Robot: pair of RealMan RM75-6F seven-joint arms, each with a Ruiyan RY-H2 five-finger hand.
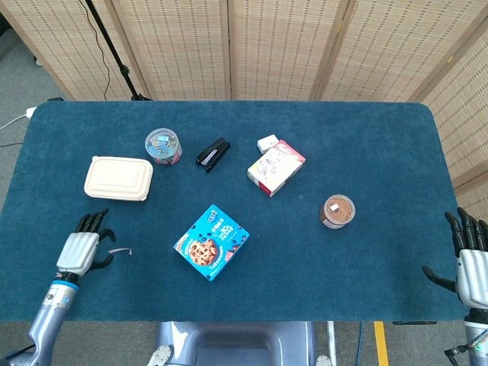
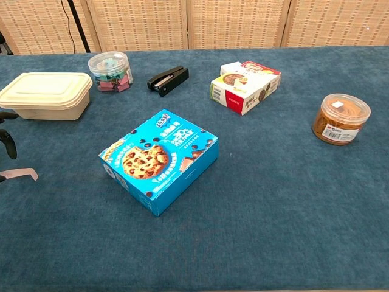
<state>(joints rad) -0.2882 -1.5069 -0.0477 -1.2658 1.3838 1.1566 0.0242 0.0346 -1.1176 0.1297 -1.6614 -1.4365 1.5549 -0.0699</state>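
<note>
Our left robot hand spread, empty, over desk near edge. Paper strip flat just right of its fingers, long axis left-right. Right robot hand spread, far off.

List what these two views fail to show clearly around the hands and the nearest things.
- Right hand: head view cuts it off at the right edge; the chest view misses it altogether.
- Left hand: chest view shows only dark fingertips at the left edge.
- Paper strip: too small to read in either view.
- Cookie box: small print is unreadable.
</note>
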